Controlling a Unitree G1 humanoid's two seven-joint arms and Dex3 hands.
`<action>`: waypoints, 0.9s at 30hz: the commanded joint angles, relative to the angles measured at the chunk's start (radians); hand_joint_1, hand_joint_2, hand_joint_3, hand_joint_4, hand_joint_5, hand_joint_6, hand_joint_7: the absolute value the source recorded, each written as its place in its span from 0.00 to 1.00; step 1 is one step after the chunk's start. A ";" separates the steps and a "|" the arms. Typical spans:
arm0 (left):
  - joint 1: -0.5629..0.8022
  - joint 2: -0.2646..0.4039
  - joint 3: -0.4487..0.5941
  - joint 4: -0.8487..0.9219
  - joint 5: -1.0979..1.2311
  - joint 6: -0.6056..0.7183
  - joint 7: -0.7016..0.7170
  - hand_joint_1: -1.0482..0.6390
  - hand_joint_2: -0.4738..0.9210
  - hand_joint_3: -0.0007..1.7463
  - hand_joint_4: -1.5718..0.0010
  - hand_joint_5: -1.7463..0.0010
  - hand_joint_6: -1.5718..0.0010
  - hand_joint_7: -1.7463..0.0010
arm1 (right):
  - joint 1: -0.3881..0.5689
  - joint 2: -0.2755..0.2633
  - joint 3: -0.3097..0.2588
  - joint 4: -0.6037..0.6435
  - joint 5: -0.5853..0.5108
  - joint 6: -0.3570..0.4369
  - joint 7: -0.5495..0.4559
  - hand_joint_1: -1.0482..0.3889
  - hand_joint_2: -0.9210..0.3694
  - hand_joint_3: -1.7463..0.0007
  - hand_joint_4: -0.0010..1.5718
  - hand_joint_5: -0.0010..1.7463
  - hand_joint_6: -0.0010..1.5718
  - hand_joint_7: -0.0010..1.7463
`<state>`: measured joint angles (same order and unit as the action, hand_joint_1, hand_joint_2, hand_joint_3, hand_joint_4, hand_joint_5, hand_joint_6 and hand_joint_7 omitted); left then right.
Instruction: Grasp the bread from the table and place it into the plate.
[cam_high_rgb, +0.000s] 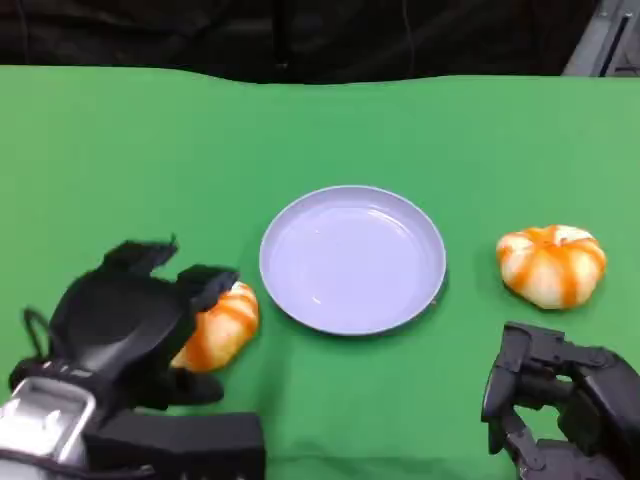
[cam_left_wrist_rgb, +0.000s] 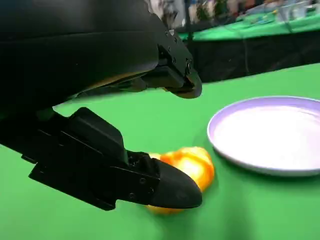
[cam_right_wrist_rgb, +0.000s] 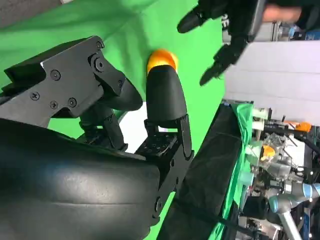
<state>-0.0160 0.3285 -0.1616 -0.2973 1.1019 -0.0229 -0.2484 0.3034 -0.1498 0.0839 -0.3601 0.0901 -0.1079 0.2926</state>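
- Left hand (cam_high_rgb: 150, 320) is seen at the near-left of the table (cam_high_rgb: 120, 150), cupped over the left bread (cam_high_rgb: 222, 325); fingers are spread wide, one in front of it and one high above it in the left wrist view.
- The fingers are open, not clamped; bread is still resting on the table, just left of the plate (cam_high_rgb: 352, 258), not touching it.
- Risk: a lift is started before the grip is firm, and the bread is left behind or dropped short of the plate.
- Risk: bread looks soft and rounded, so it may be squashed or squeezed out sideways if pressed too hard.
- Risk: with so little gap to the plate, the rim may be clipped by the fingers or the bread on the way over, and the plate shoved right.
- Plate is empty, at table centre; a release made too high or off-centre could let the bread roll off the shallow rim.
- A second bread (cam_high_rgb: 552, 262) lies right of the plate, well apart, untouched.
- Right hand (cam_high_rgb: 560, 400) is held at the near-right, fingers curled in, nothing gripped; no contact with anything is seen.
- Risk: if the right arm is moved, the second bread could be nudged.
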 joint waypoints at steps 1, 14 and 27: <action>-0.016 0.024 -0.034 0.005 0.034 0.046 -0.027 0.06 1.00 0.16 0.88 0.93 0.74 1.00 | -0.003 -0.005 -0.012 -0.003 0.003 -0.003 -0.009 0.77 0.24 0.35 0.51 1.00 0.46 0.90; -0.049 0.042 -0.085 0.043 0.034 0.094 -0.024 0.06 1.00 0.17 0.88 0.96 0.76 1.00 | 0.003 -0.006 -0.006 -0.022 0.000 0.015 -0.018 0.78 0.23 0.35 0.50 1.00 0.45 0.92; -0.077 0.020 -0.113 0.124 0.016 0.144 0.009 0.07 1.00 0.16 0.87 0.97 0.77 1.00 | 0.007 -0.005 -0.004 -0.023 0.002 0.006 -0.014 0.78 0.23 0.35 0.51 1.00 0.45 0.92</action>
<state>-0.0683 0.3487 -0.2673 -0.2070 1.1168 0.1018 -0.2621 0.3060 -0.1499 0.0856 -0.3742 0.0872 -0.0954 0.2808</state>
